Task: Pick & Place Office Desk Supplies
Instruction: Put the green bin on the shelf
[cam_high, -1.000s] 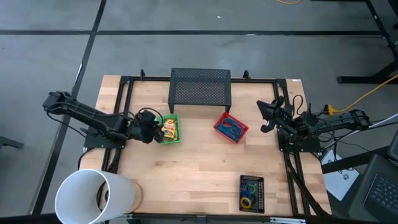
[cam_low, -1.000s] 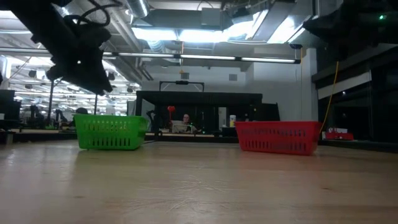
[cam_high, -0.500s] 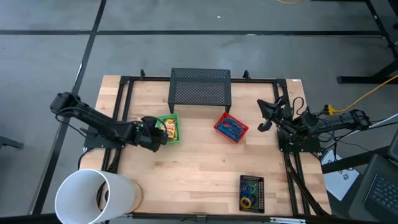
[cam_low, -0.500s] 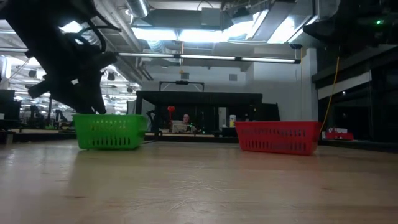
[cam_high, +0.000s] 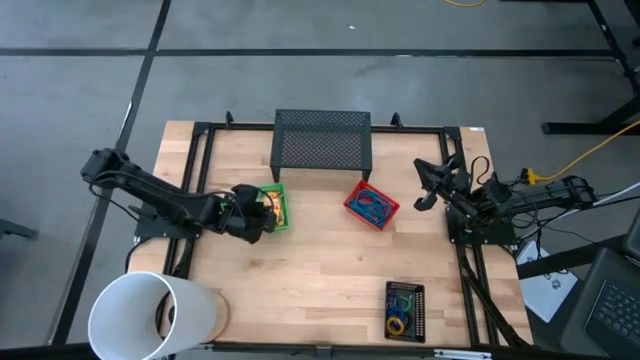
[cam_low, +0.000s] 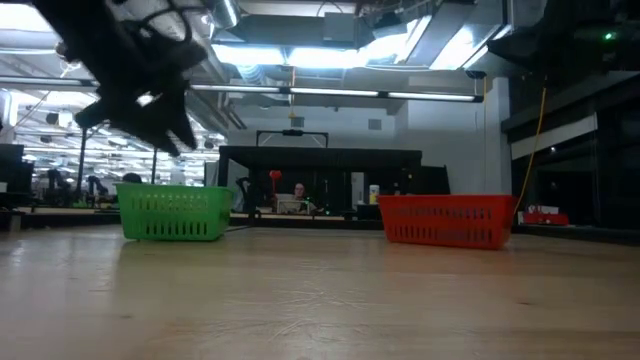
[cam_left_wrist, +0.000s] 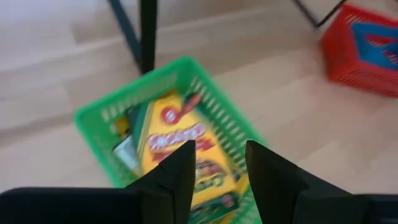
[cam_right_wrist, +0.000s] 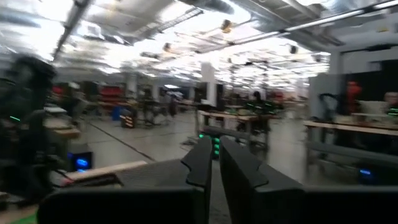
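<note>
Left claw (cam_left_wrist: 216, 167) apart and empty above yellow crayon boxes (cam_left_wrist: 186, 146) in green mesh tray (cam_high: 277, 208), right claw (cam_right_wrist: 215, 155) nearly together, parked at bench (cam_high: 310, 260) edge

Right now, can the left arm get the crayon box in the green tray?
Probably yes. The left claw hangs open just above the crayon box, which lies uncovered in the green tray.
</note>
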